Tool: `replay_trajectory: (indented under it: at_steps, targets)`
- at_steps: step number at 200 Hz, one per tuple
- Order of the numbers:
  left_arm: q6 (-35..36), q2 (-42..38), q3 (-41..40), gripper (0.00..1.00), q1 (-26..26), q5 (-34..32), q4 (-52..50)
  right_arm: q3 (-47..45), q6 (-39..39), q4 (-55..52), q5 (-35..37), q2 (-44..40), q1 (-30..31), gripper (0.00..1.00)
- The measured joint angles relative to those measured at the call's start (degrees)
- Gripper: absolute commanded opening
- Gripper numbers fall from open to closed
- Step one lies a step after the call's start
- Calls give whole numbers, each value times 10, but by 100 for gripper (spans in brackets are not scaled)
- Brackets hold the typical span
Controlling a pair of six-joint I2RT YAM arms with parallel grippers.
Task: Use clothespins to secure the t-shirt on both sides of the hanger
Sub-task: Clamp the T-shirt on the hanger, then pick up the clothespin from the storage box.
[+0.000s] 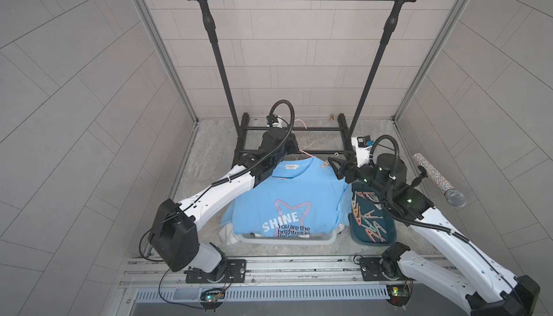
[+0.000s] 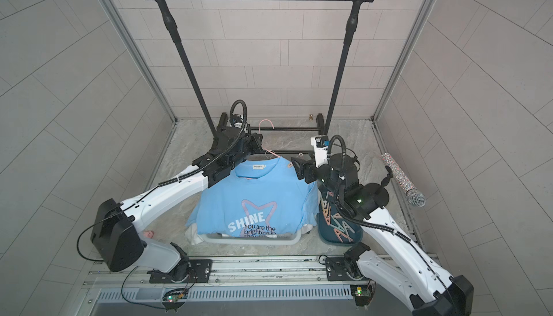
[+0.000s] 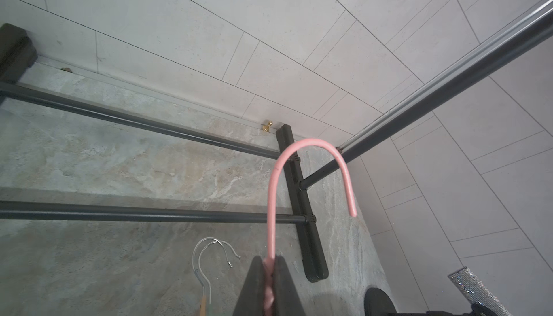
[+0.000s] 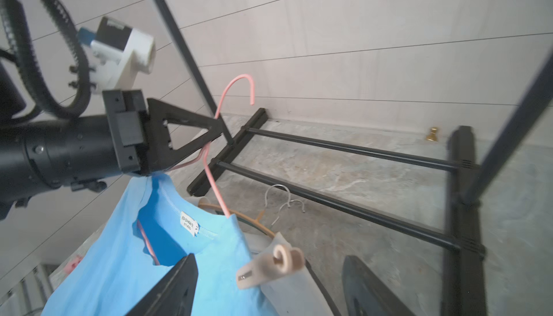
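Clipping t-shirt (image 4: 113,263) shoulder, peach clothespin (image 4: 269,266) sits between spread right gripper (image 4: 269,258) fingers (image 4: 173,287).

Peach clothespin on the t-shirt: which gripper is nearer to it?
Right. The clothespin sits between the open fingers of the right gripper; the left gripper grips the hanger above the collar.

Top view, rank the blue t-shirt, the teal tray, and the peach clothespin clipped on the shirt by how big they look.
1. blue t-shirt
2. teal tray, partly hidden
3. peach clothespin
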Motion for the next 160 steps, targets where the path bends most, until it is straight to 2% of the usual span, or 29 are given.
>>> replay_trajectory:
  at_steps: [31, 62, 104, 160]
  targets:
    - [10, 10, -4, 0, -6, -38, -6, 13, 66, -131, 130, -62, 0, 72]
    - [14, 33, -5, 0, -7, -62, -7, -50, 145, -224, 205, -120, -1, 62]
    - [14, 64, -5, 0, -7, -62, -12, -155, 233, -267, 228, -112, -19, 39]
    - [14, 78, -5, 0, -7, -61, -25, -213, 256, -241, 213, -37, -27, 25]
